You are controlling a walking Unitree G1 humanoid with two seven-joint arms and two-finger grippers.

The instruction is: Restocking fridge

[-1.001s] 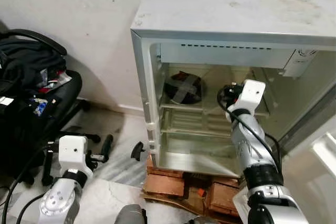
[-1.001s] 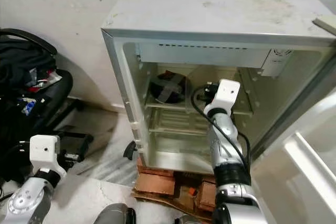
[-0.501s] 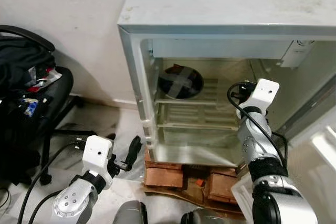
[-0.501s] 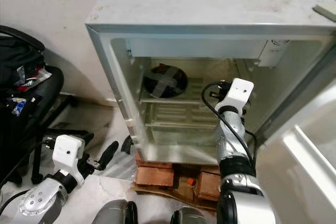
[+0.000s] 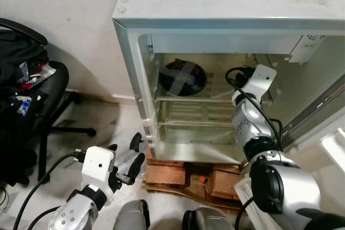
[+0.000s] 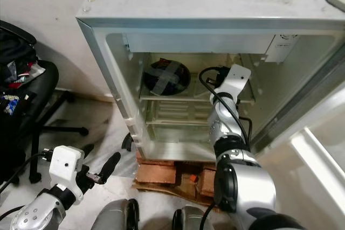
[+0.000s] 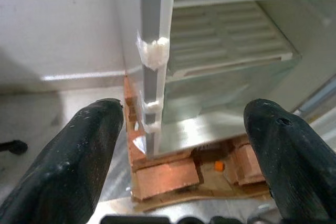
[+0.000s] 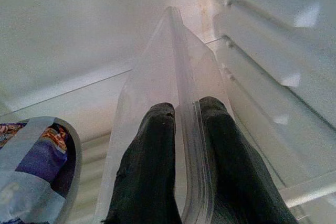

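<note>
Left eye view gives us a small white fridge (image 5: 226, 4) standing open on a stack of bricks (image 5: 186, 173), its door (image 5: 337, 149) swung off to our right. On the upper shelf (image 5: 183, 99), toward the left, sits a dark round container (image 5: 182, 76) crossed with grey tape. Our right arm reaches into the upper compartment on the right, where its gripper (image 5: 233, 75) is at shelf height. Our left gripper (image 5: 133, 154) hangs high over the floor, just in front of the left edge of the fridge. A black office chair (image 5: 38, 95) piled with dark things stands to the left by the wall.

Right eye view shows us the same layout: the taped container (image 6: 164, 76) on the upper shelf, and the right arm's white wrist housing (image 6: 235, 79) just to its right.

Left wrist view looks between two widely parted black fingers (image 7: 79, 156) with nothing between them; beyond we see the left side of the fridge frame (image 7: 153, 51), the lower shelves and the bricks (image 7: 168, 174).

Right wrist view shows our right jaws nearly closed, the fingers (image 8: 152, 182) pinching a clear plastic sheet-like piece (image 8: 176, 103) that stands on edge inside the compartment. The taped container (image 8: 37, 171) lies beside it on the same shelf.
</note>
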